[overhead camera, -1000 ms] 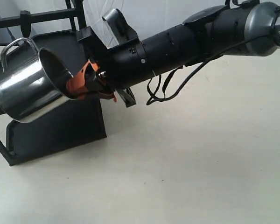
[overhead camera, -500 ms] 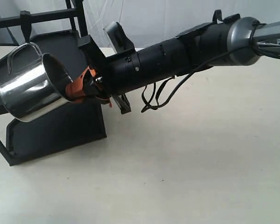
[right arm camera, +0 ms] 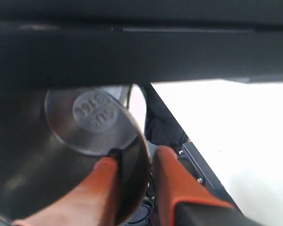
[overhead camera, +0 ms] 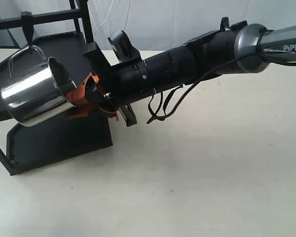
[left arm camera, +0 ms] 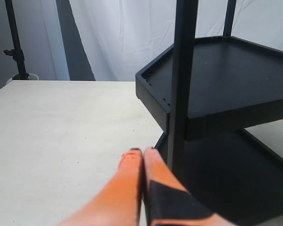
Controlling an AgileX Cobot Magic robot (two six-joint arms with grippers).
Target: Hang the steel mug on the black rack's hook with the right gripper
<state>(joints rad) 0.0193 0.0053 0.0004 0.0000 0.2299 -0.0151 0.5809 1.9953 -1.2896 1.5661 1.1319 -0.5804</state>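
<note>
Right gripper (overhead camera: 84, 96) opening around steel mug (overhead camera: 37, 94) rim, one orange pad (right arm camera: 101, 188) inside wall, other pad outside (stamped mark on base visible in right wrist view). Mug hanging by handle from hook, tilted on its side, mouth toward arm, wire handle on top, in front of black rack (overhead camera: 64, 133). Behind and above mug: rack's top crossbar (overhead camera: 37, 19) with hook (overhead camera: 26, 24), handle on it. Left gripper (left arm camera: 142, 157) pressed closed, empty, low beside rack post.
</note>
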